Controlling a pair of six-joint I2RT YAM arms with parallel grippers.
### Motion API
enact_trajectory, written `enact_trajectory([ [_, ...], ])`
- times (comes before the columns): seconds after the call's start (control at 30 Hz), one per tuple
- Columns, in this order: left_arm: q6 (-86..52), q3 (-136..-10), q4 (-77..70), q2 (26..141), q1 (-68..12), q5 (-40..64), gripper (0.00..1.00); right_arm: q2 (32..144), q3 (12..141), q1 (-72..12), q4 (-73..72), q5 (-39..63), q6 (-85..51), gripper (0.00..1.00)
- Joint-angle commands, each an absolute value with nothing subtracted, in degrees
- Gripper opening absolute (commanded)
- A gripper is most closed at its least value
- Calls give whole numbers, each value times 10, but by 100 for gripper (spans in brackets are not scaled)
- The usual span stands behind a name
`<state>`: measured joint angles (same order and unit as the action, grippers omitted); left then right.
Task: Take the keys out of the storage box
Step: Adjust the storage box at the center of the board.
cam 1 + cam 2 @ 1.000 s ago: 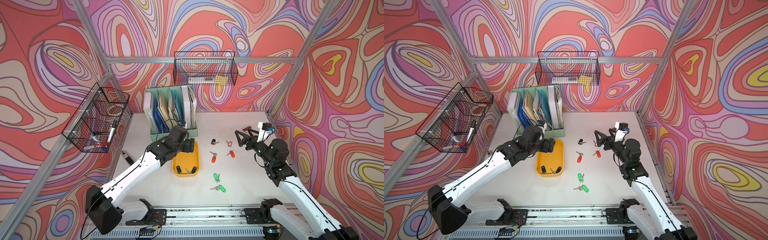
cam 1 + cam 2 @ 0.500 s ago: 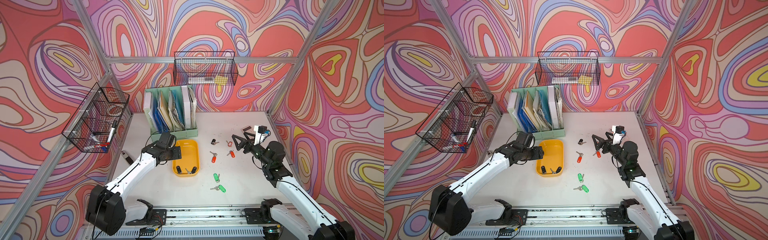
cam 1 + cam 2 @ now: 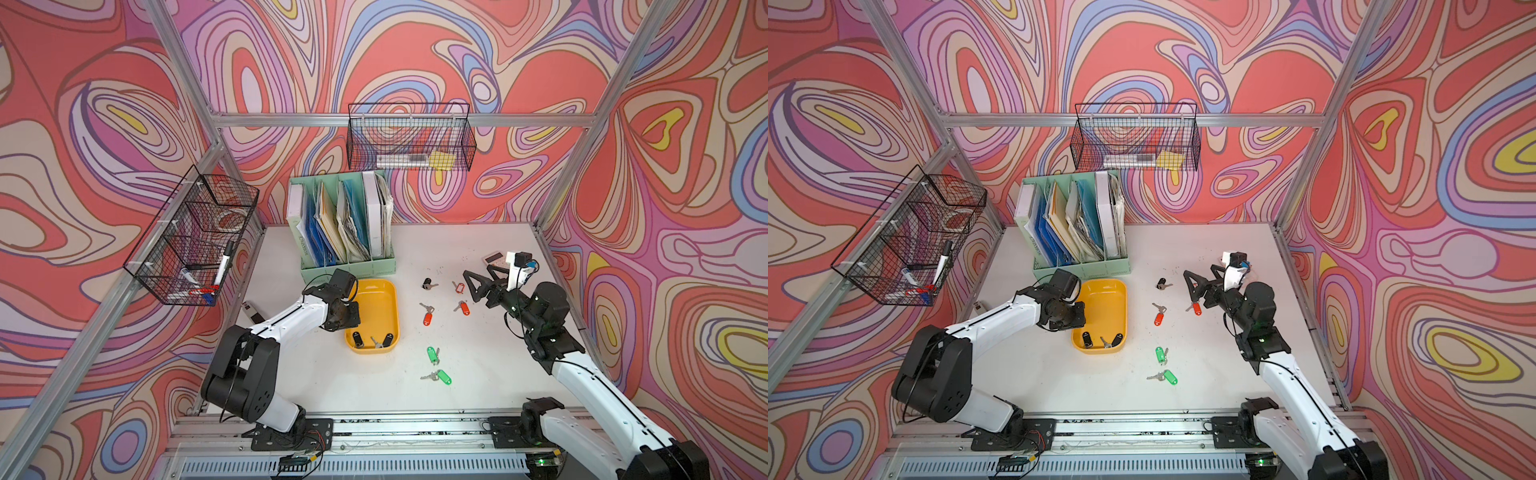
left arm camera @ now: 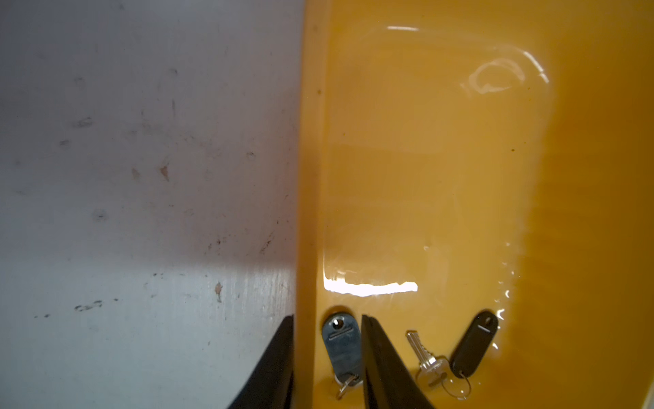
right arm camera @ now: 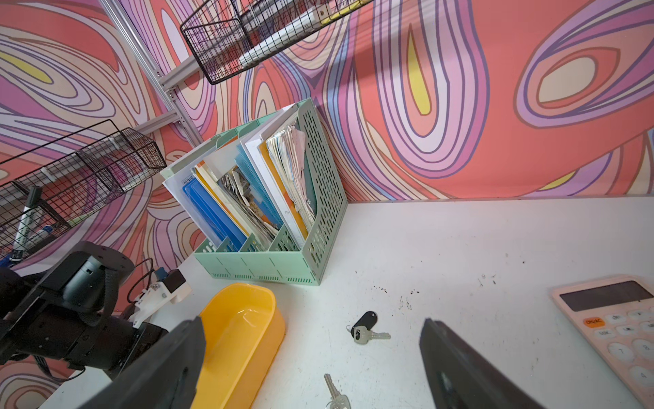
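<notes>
The main risk is that the left claw pinches the box rather than a key. Its jaws straddle the box's left wall, with one finger outside over the table and the other inside. A lift from here would likely drag or tip the box and send the two keys inside it sliding. A flat tag lying against a wall also gives little to hold, so it could slip out or come up by its ring alone and swing. The jaws stand narrow, with both the wall and a black-tagged key in the gap; I cannot tell whether they press on either. That key lies on the box floor at the near end, hard against the left wall. A second black-tagged key lies just right of the inner finger, and its silver blade is the part nearest that finger, so a wider sweep might knock it. The right claw hangs wide open and empty above the table, right of the box, and could crowd the left arm if it moved in. Six loose keys, tagged red, green and black, lie out on the table right of the box in both top views.
</notes>
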<state>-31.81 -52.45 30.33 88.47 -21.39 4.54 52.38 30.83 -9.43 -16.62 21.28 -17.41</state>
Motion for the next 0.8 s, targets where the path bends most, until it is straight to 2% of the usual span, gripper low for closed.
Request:
enact_trajectory([
  [0.0,-306,-541,302,901,-212,36,19,528,308,-91,-157,207,-158,98],
  [0.17,-292,-561,344,904,-211,36,1,538,314,-91,-158,216,-145,98],
  [0.4,-269,-617,475,899,-210,59,0,546,321,-92,-154,227,-135,98],
  [0.57,-236,-665,575,908,-203,142,0,548,319,-91,-151,226,-131,98],
  [0.77,-214,-714,666,928,-203,145,0,552,321,-92,-146,228,-128,98],
])
